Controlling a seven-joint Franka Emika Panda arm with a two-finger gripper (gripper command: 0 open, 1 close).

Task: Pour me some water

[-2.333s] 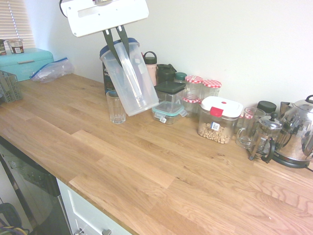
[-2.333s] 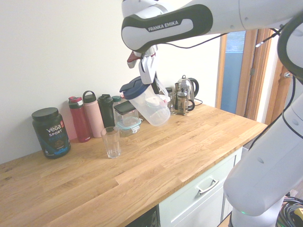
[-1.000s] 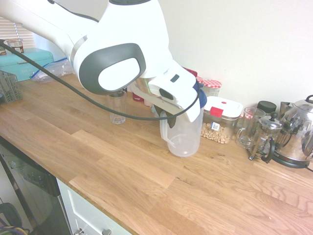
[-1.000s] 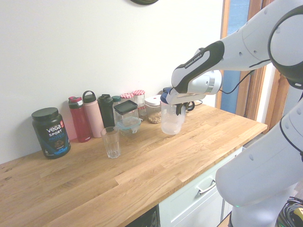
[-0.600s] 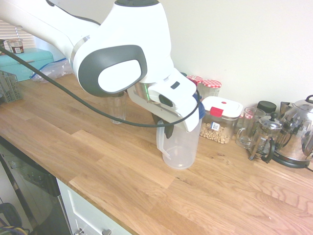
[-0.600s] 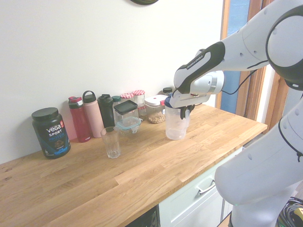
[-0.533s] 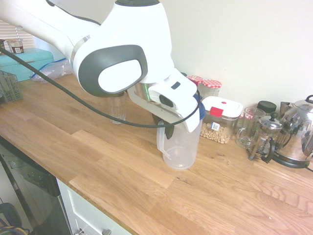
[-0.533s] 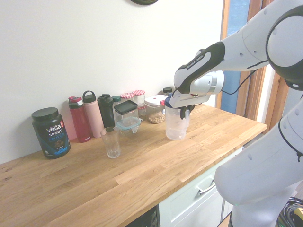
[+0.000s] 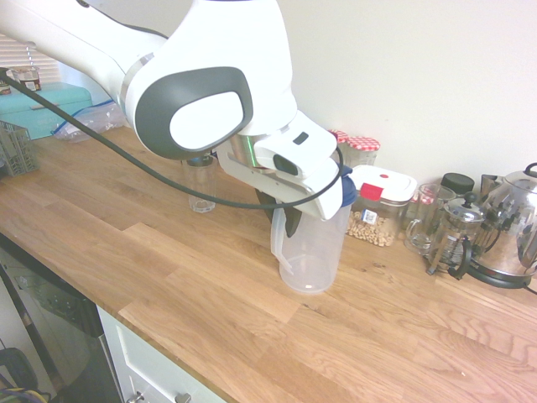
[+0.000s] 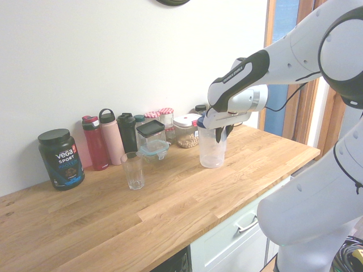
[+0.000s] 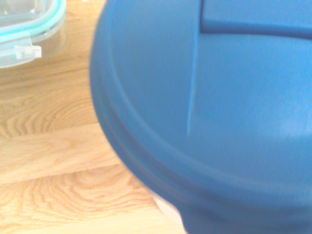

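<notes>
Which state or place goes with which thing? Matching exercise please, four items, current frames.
1. Pitcher
2. Drinking glass
3. Food container with white lid
4. Protein tub

A. black, near the wall
B. holds beige pieces, red tab in front
C. upright on the counter, blue lid
D. upright, no lid

Pairs: 1-C, 2-D, 3-B, 4-A

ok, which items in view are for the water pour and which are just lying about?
For the pour:
- lidded pitcher, at the gripper
- drinking glass

Lying about:
- Vega tub
- red bottle
- pink bottle
- white-lidded container of nuts or similar
- French press
- kettle
</notes>
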